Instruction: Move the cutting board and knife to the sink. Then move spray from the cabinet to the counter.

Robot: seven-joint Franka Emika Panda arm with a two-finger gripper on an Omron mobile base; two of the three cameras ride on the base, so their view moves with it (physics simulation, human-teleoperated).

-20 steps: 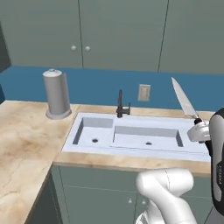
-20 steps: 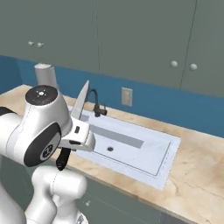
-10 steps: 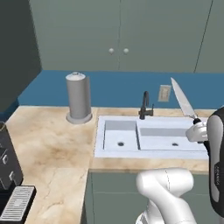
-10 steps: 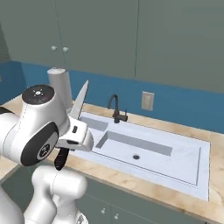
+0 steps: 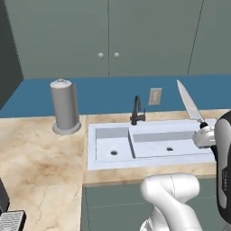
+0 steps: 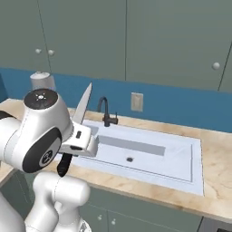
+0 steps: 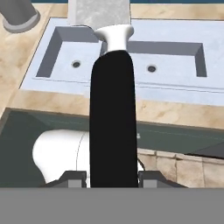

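Observation:
My gripper is shut on the knife's black handle, with the silver blade pointing up and away. In the right base view the gripper holds the knife in front of the arm, in the air, nearer than the sink. In the left base view the gripper is at the right edge. The pale sink with its dark faucet lies ahead in the beige counter. The sink rim runs under the knife in the hand view. The cutting board and the spray are out of view.
A grey paper-towel cylinder stands on the counter left of the sink. Closed grey-green upper cabinets hang above a blue wall with an outlet. A dark appliance sits at the counter's near left corner.
The base has driven, so the whole scene has shifted and the sink now lies straight ahead. The knife stays in the gripper in the same pose.

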